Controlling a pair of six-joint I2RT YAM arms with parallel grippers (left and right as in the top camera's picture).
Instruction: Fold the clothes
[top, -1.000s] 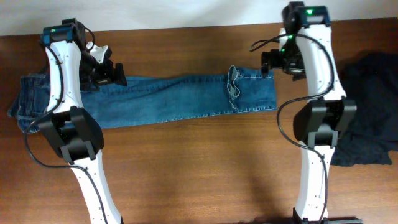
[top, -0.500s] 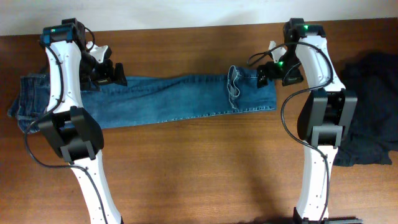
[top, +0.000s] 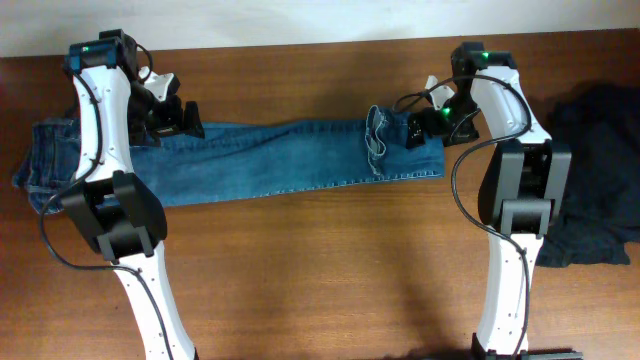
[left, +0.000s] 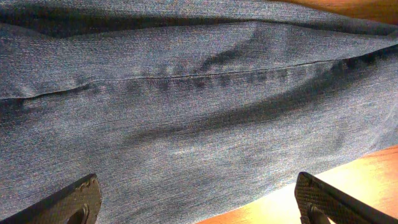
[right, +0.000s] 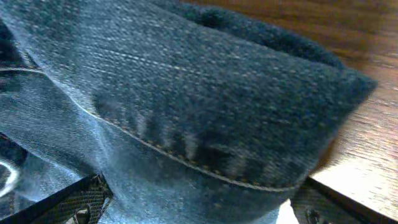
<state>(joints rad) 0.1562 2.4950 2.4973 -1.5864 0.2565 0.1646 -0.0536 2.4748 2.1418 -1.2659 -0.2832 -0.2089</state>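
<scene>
The jeans (top: 280, 160) are laid flat and stretched lengthwise across the wooden surface (top: 320, 280), with the waistband end bunched at one side and the leg hems at the other. A short way in from the hem end, a small rumpled fold of denim with a pale stitched edge is seen standing up from the leg. The black garment (top: 600, 180) is heaped in a loose pile well apart from the jeans, beyond the hem end.

The left pincer (top: 185, 118) is held over the far edge of the jeans, near the waistband end, where the upper leg begins. In the left wrist view its fingers (left: 68, 202) are seen spread wide, released, with nothing between them; a stitched seam runs across the denim beneath, and the edge of the jeans against bare wood is visible beside one fingertip.

The right pincer (top: 415, 130) is lowered at the hem end of the jeans, just beside the rumpled fold. In the right wrist view a thick doubled edge of denim with pale stitching fills the frame, and the fingertips are seen set wide apart on either side of it, spread and not clamped. Whether the fingertips are touching the cloth cannot be told. Bare wood is seen just past the hem.
</scene>
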